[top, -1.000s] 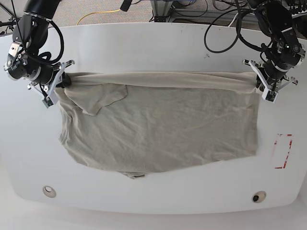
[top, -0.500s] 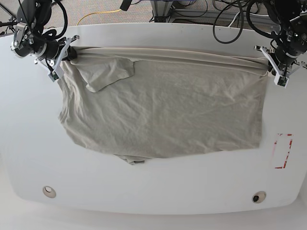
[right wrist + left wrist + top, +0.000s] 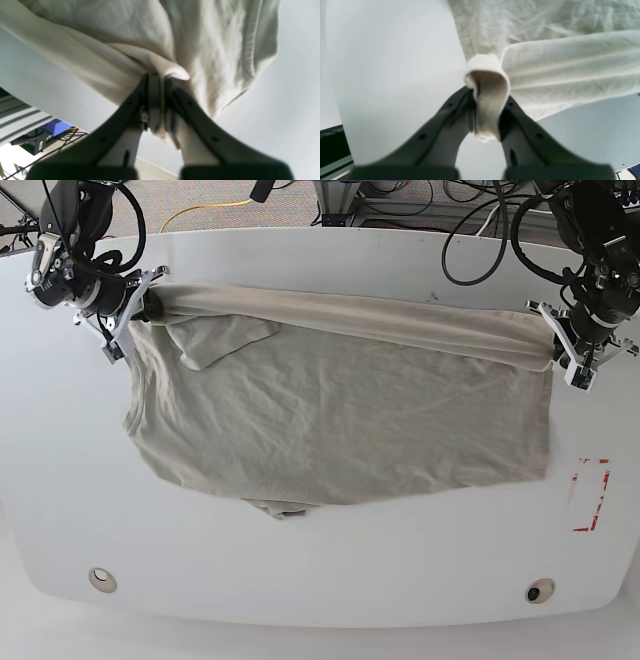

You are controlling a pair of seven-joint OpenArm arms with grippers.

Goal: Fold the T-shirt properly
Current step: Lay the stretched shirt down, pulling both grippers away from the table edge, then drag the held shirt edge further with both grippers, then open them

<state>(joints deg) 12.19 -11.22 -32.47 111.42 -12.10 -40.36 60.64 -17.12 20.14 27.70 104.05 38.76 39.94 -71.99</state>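
Note:
The beige T-shirt lies spread on the white table, its far edge lifted and stretched into a rolled band between both arms. My left gripper at the right of the base view is shut on that edge's right corner; the left wrist view shows a bunched fold of the T-shirt pinched in the left gripper. My right gripper at the far left is shut on the other corner, where the T-shirt hangs from the right gripper. A sleeve lies folded inward near it.
A red-marked rectangle is on the table at the right. Two round holes sit near the front edge. Cables and equipment lie beyond the table's far edge.
The held edge has sagged and slackened slightly toward the near side on the right; the left gripper has shifted a little at about the same height. The right gripper stays near the far left corner.

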